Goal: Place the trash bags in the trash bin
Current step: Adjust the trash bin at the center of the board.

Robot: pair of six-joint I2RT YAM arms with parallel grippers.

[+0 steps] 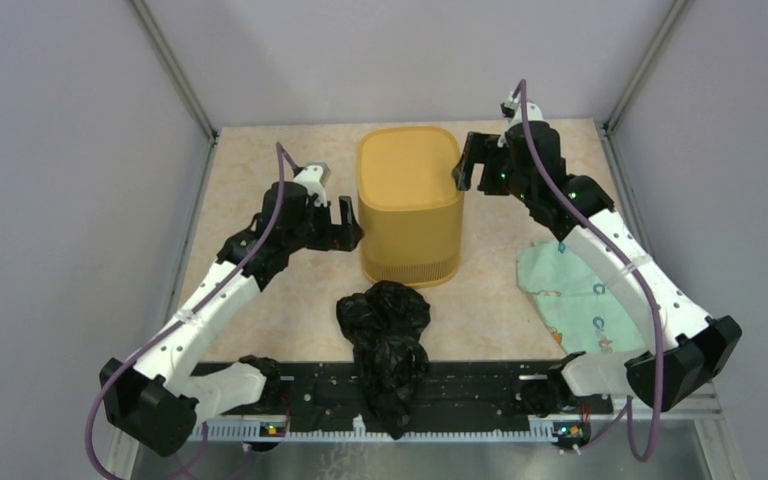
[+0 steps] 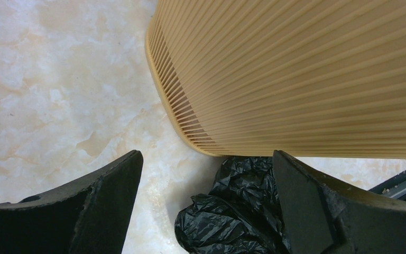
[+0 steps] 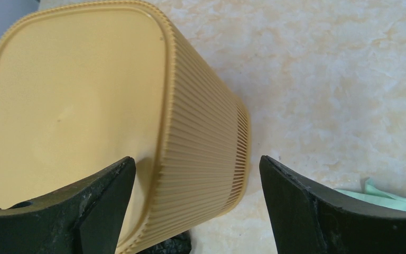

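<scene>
The mustard-yellow trash bin (image 1: 410,200) stands upside down mid-table, closed base up, slotted band at the tabletop (image 2: 296,69) (image 3: 84,95). One crumpled black trash bag (image 1: 385,330) lies in front of it and hangs over the front rail (image 2: 232,211) (image 3: 172,246). My left gripper (image 1: 345,222) is open and raised beside the bin's left wall, apart from it (image 2: 206,156). Also open, my right gripper (image 1: 470,165) straddles the bin's upper right edge, one finger over the base and one outside the wall, without visibly touching (image 3: 196,159).
A pale green patterned cloth (image 1: 570,290) lies on the table at the right, under the right arm (image 3: 386,193). Grey walls enclose the table on three sides. The black mounting rail (image 1: 480,395) runs along the near edge.
</scene>
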